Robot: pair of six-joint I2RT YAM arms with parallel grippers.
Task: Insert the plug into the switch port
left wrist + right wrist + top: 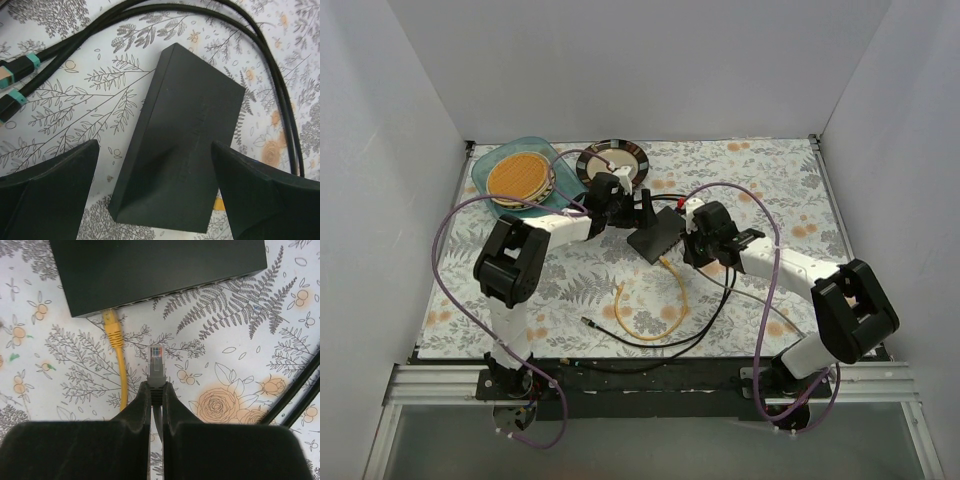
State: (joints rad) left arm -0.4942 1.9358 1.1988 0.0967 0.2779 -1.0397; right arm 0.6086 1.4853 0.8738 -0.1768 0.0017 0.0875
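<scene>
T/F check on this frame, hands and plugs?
1. The right hand is shut on a grey-booted plug. True.
2. That plug is seated in the switch. False: it sits short of the switch, not touching it.
3. The yellow plug meets the switch's port edge. True.
4. The left hand is clamped shut on the switch. False: it is open, with its fingers wide on either side of the switch.

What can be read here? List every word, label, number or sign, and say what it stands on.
No text reads clearly.
The switch has what may be a faint marking on its top, too faint to read.
The grey plug in the right hand shows no print.
</scene>
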